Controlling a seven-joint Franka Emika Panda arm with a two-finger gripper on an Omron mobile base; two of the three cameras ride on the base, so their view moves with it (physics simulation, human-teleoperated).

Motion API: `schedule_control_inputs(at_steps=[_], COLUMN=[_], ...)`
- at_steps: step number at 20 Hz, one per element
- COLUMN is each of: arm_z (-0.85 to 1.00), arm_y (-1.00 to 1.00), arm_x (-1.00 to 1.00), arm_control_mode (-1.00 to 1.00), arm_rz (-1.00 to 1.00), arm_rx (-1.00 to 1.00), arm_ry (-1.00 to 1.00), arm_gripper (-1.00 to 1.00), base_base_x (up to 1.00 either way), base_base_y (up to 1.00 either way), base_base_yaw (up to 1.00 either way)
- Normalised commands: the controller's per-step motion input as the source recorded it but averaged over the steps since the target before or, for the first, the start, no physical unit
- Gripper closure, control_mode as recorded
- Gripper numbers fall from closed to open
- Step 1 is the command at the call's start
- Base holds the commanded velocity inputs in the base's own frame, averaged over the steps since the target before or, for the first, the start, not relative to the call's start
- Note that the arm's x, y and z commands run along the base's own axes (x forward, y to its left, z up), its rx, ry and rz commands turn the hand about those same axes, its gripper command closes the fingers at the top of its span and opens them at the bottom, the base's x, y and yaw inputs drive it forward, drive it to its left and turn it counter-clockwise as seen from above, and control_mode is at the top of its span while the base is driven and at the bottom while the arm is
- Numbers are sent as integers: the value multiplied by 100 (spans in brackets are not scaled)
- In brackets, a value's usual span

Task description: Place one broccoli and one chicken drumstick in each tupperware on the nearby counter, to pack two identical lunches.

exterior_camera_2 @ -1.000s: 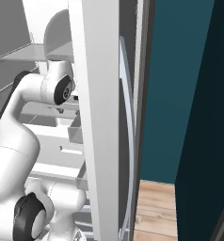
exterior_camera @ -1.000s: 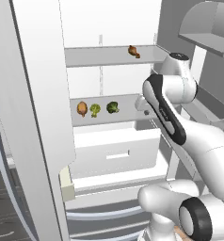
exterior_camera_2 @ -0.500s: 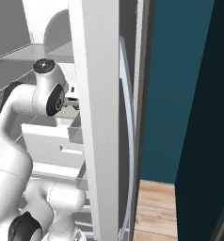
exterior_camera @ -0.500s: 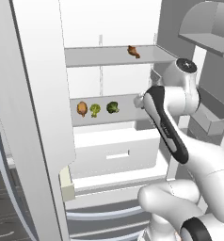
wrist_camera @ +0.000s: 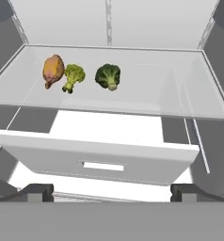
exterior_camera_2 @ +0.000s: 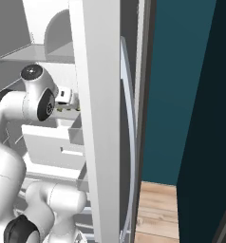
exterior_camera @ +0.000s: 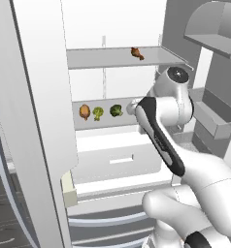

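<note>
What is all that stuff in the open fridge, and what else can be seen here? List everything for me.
chicken drumstick on middle shelf: one, orange-brown, leftmost on the glass shelf, touching or nearly touching the light broccoli.
light broccoli: one, yellow-green, middle of the three.
dark broccoli: one, deep green, right of the other two, standing apart.
chicken drumstick on top shelf: one, brown, alone on the upper shelf.
glass shelf: one, clear, holds the three foods.
drawer: one, white with a slot handle, below the shelf, pulled out.
fridge doors: two, white, swung open at left and right.
wood floor: light brown, lower right.
teal wall: right side.
gripper: one, dark fingertips spread wide, empty, facing the shelf.
</note>
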Motion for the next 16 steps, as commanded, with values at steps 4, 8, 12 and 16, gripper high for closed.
schedule_control_inputs(at_steps=[4,8,12,16], arm_z=[-34,-23,-4,-10], arm_y=[29,3,-1,0], arm_x=[29,46,43,44], arm_control_mode=[-100,-100,-100,-100], arm_rz=[0,0,0,0], arm_rx=[0,0,0,0], arm_ry=[1,0,0,0], arm_gripper=[-100,-100,-100,-100], base_base_x=[0,0,0,0], base_base_y=[0,0,0,0], base_base_yaw=[0,0,0,0])
